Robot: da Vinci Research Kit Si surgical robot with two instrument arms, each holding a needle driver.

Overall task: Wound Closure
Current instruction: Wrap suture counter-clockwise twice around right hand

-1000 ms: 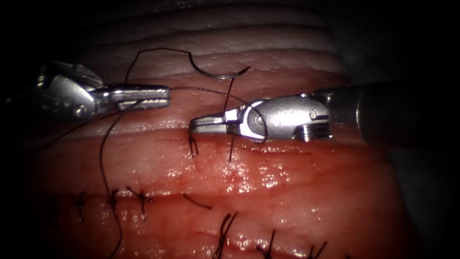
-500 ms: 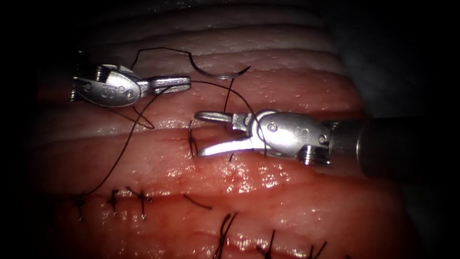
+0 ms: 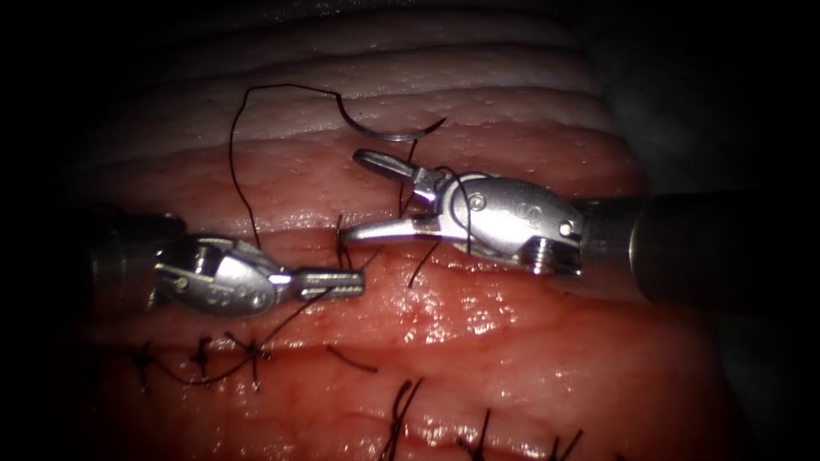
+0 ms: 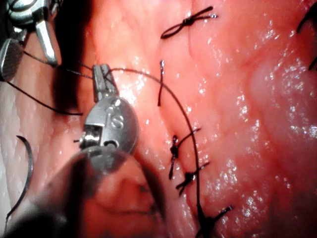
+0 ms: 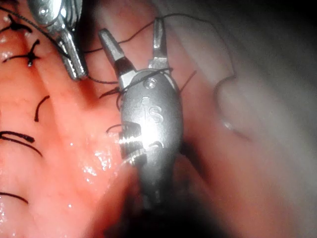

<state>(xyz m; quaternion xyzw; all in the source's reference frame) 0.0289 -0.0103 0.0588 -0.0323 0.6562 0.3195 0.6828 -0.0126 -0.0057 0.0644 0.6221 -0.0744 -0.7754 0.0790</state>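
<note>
A: What does each tool hold?

B: The left tool (image 3: 342, 281) pinches the thread (image 3: 235, 162), jaws pressed together. The right tool (image 3: 363, 195) stands spread, holding nothing, thread looped over its wrist.

A: And the needle (image 3: 389, 132)?

B: Lying free on the tissue (image 3: 512, 358) above the cut, not in it. It looks stiff and slippery; mid-curve seems the steadiest grip. The thread is limp.

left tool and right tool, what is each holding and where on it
Left tool: shut on the thread, mid-strand. Right tool: open, holding nothing. Needle lies free on the tissue.
</note>
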